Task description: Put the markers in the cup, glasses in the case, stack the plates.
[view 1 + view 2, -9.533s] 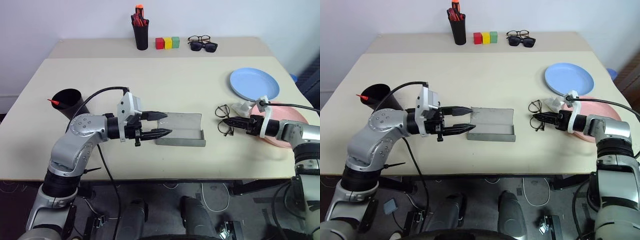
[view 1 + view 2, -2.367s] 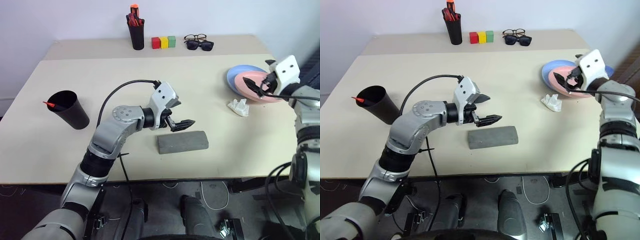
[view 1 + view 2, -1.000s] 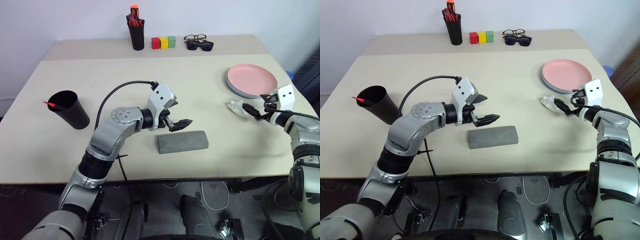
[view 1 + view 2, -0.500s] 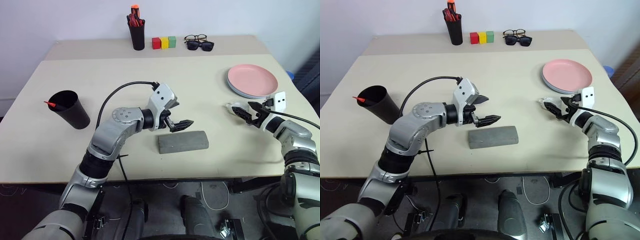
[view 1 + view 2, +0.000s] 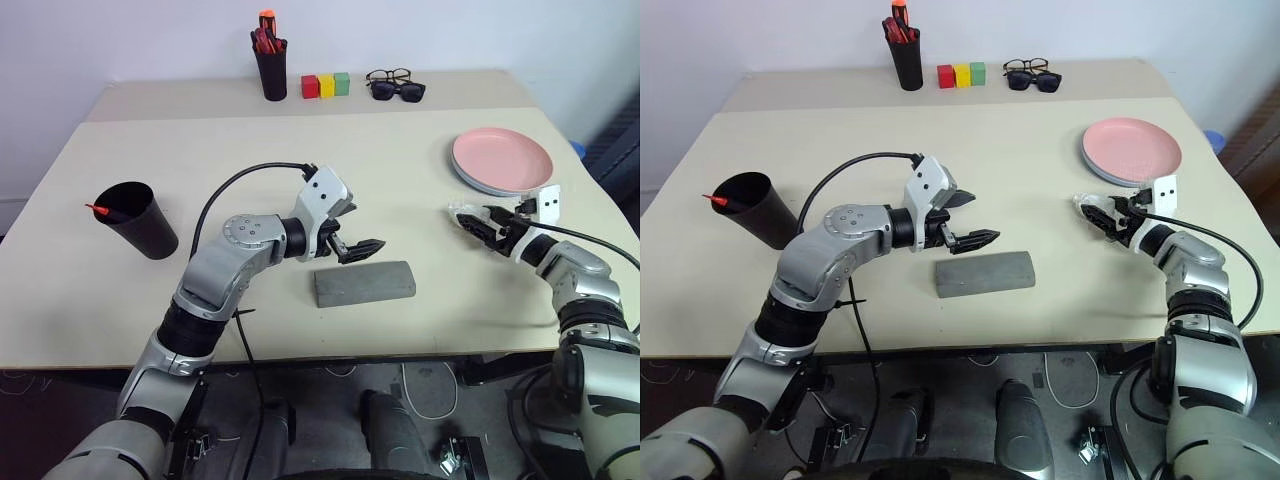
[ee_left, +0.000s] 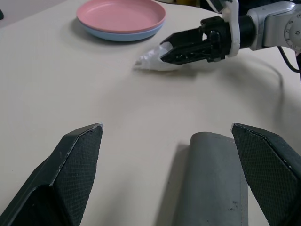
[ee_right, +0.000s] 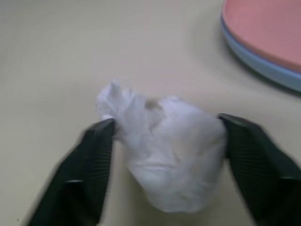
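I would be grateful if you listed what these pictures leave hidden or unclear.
- Grey case: shut, so head views cannot show what is inside.
- Black cup: its wall hides all but a red tip at the rim.
- Blue plate: the pink plate covers all but its edge.
- White wad: between the right claw fingers; contact unclear.

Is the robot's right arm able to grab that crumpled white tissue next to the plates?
Probably yes. The right gripper already has its two black fingers on either side of the crumpled white tissue. The stacked pink and blue plates sit off to the side, out of the way.
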